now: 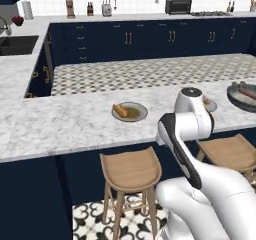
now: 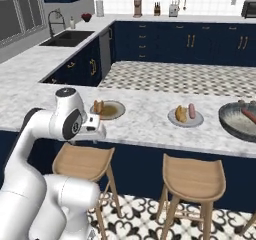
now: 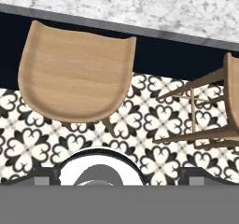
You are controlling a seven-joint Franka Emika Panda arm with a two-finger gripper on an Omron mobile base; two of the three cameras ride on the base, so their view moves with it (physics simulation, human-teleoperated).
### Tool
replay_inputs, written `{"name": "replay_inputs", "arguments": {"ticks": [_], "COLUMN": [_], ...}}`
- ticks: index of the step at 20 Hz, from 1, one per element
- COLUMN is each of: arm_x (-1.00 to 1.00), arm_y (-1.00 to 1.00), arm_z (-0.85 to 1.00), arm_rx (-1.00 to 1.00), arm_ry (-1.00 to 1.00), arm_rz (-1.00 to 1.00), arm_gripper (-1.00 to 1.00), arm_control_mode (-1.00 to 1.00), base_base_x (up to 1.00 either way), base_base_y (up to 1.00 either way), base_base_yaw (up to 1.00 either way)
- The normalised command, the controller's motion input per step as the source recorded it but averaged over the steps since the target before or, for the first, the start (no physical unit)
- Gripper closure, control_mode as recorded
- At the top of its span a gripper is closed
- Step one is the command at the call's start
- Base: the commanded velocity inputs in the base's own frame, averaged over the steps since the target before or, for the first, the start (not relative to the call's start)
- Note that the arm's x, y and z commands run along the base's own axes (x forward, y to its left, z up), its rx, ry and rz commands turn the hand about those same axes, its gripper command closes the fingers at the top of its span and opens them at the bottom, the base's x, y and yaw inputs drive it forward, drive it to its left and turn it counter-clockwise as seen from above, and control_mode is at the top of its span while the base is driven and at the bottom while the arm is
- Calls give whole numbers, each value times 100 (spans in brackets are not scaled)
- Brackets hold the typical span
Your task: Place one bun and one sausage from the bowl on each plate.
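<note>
The dark bowl (image 2: pixel 235 125) sits at the counter's right end with a pinkish sausage (image 2: pixel 248 115) in it. The light grey plate (image 2: pixel 185 120) carries a bun (image 2: pixel 180 114) and a sausage (image 2: pixel 192 111). The olive-centred plate (image 1: pixel 136 113) carries one bun (image 1: pixel 120 110). My gripper (image 3: pixel 119 175) is open and empty. It points down in front of the counter edge, over a wooden stool (image 3: pixel 74 73) and the patterned floor. The arm hides most of the grey plate in the left base view.
Two wooden stools (image 2: pixel 82 161) (image 2: pixel 192 176) stand under the marble counter's (image 1: pixel 60 124) front edge. A sink (image 2: pixel 67 38) lies in the far left counter. A toaster oven (image 1: pixel 178 6) and small appliances line the back wall.
</note>
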Motion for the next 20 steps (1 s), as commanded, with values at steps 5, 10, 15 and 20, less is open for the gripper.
{"name": "replay_inputs", "arguments": {"ticks": [5,10,15,20], "arm_x": [0,0,0,0], "arm_y": [0,0,0,0], "arm_z": [0,0,0,0], "arm_rx": [0,0,0,0], "arm_ry": [0,0,0,0], "arm_rz": [0,0,0,0], "arm_gripper": [-100,-100,-100,-100], "arm_control_mode": [100,100,100,100], "base_base_x": [-9,32,54,62], "base_base_y": [-100,-100,-100,-100], "base_base_yaw": [-7,0,0,0]}}
